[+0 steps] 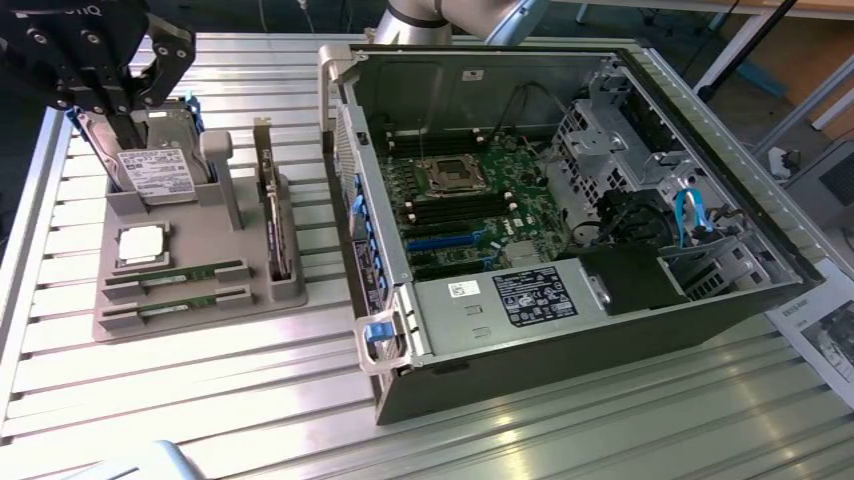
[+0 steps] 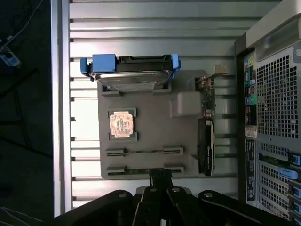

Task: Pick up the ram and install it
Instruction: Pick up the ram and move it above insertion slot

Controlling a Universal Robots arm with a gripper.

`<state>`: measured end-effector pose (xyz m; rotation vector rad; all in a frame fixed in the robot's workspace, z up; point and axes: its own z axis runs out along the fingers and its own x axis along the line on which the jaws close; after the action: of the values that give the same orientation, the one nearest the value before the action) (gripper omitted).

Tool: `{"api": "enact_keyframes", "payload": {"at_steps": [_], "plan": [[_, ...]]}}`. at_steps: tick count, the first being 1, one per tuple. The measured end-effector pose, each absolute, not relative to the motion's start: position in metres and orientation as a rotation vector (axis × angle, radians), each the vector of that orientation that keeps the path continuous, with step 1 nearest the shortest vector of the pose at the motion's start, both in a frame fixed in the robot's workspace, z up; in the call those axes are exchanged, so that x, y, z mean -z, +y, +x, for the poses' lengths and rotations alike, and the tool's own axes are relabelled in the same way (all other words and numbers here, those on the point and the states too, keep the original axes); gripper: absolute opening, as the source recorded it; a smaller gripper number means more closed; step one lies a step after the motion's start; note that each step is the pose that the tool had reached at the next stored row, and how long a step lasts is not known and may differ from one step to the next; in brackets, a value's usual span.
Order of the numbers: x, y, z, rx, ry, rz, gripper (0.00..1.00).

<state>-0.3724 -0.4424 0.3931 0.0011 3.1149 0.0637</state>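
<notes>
Two rams, thin green sticks, lie side by side in slots at the front of the grey holder tray [image 1: 260, 300]: one ram [image 1: 176, 272] [image 2: 143, 151] and, nearer the tray's edge, a second [image 1: 174, 303] [image 2: 138, 171]. My black gripper [image 1: 104, 100] hangs above the tray's far end, over the hard drive, in the exterior view. In the wrist view its fingers [image 2: 160, 176] are shut with nothing between them, and they overlap the nearer ram's slot. The open computer case [image 1: 627, 300] shows its motherboard [image 1: 467, 200].
The tray also holds an upright hard drive with blue rails [image 1: 160, 170] [image 2: 131, 75], a square processor chip [image 1: 143, 245] [image 2: 122, 125] and an upright expansion card [image 1: 274, 215] [image 2: 206, 141]. Everything stands on a slatted aluminium table [image 1: 200, 400]. The case lies beside the tray.
</notes>
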Motion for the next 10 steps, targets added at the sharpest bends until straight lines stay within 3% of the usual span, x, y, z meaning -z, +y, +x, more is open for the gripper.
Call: {"api": "enact_keyframes", "payload": {"at_steps": [10], "plan": [[-0.3925, -0.4424, -0.3724, -0.065, 3.107, -0.270, 0.10]]}}
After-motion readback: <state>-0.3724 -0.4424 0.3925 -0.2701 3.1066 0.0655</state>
